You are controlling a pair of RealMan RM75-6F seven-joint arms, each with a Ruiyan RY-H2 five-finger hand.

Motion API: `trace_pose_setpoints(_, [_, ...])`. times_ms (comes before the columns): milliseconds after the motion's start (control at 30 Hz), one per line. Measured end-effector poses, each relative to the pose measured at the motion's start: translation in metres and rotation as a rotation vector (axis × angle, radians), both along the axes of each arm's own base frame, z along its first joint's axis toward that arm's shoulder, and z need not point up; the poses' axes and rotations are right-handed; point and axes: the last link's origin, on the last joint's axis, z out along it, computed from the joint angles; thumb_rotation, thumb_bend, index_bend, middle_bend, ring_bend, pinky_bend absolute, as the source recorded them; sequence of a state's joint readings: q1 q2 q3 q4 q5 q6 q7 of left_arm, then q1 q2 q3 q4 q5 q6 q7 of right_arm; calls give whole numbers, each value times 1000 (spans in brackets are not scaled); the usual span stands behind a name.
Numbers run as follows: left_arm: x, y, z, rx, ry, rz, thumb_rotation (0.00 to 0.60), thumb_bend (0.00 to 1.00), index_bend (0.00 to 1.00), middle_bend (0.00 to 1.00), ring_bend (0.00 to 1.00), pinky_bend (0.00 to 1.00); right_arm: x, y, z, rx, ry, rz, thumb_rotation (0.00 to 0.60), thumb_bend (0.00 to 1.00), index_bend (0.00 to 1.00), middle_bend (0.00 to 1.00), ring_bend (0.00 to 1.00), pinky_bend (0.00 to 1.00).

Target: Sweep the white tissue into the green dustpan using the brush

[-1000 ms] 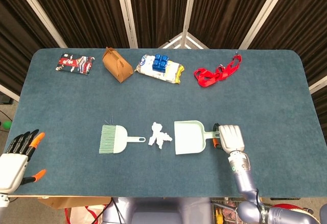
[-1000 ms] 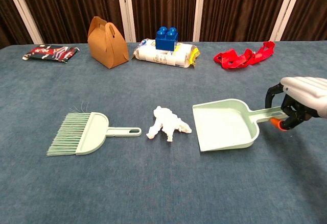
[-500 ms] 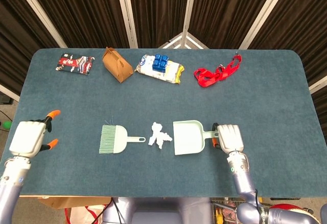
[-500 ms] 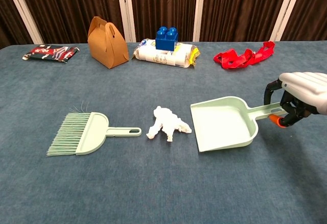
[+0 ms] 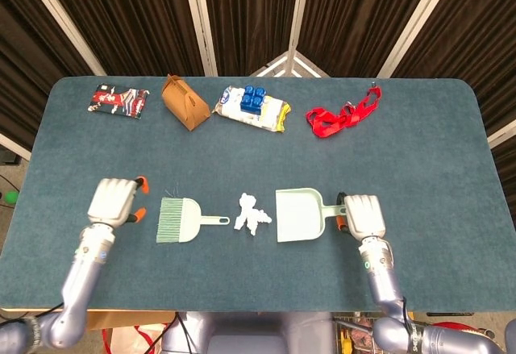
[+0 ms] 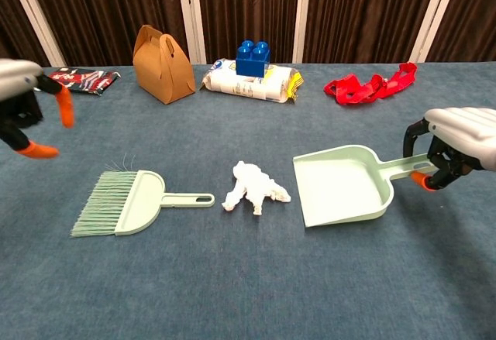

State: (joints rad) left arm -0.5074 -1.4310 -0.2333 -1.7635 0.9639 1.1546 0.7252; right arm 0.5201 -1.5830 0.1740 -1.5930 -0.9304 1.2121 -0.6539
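Observation:
A crumpled white tissue (image 5: 252,214) (image 6: 253,187) lies mid-table. Left of it rests the pale green brush (image 5: 182,220) (image 6: 132,201), bristles pointing left, handle toward the tissue. Right of the tissue sits the green dustpan (image 5: 299,214) (image 6: 344,187), its mouth facing the tissue. My right hand (image 5: 364,215) (image 6: 456,145) grips the dustpan's handle, holding the pan slightly tilted. My left hand (image 5: 113,201) (image 6: 25,104) hovers just left of the brush bristles, fingers apart, holding nothing.
Along the far edge lie a red-black packet (image 5: 118,100), a brown paper box (image 5: 185,102), a snack bag with a blue block on top (image 5: 253,106) and a red strap (image 5: 343,114). The table's front edge (image 5: 242,310) runs close to both forearms.
My left hand has swung in from the far left edge to just beside the brush. The dustpan shifted slightly in the right hand's grip.

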Motion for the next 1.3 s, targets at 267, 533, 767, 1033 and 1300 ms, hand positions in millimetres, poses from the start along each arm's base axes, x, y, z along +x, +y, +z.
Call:
trace_pose_setpoints(267, [27,2,-49,-66,-13,38,600,331,457,1000,1000,1000,-3,-2,6,-14,6,-5,600,585,636,912,887,922])
trace_pose_setpoints(533, [52,1,-77,-95,-15,38,600,331,450,1000,1000,1000,-6,-3,8,-18,14,-13,600,585,635,912,887,922])
trace_pose_setpoints(767, [63,-4,-95,-116,-7,37,600,351,446,1000,1000,1000,-5,-2,7,-15,12,-11,600,585,635,912,887,922])
trace_pose_setpoints(1033, [66,-2,-106,-123,-24,67,600,372,441,1000,1000,1000,-4,-5,9,-16,13,-8,600,585,636,912,887,922])
trace_pose_setpoints(1300, [68,-3,-120,-142,-56,95,600,392,435,1000,1000,1000,-7,-5,9,-13,20,-10,600,585,635,912,887,922])
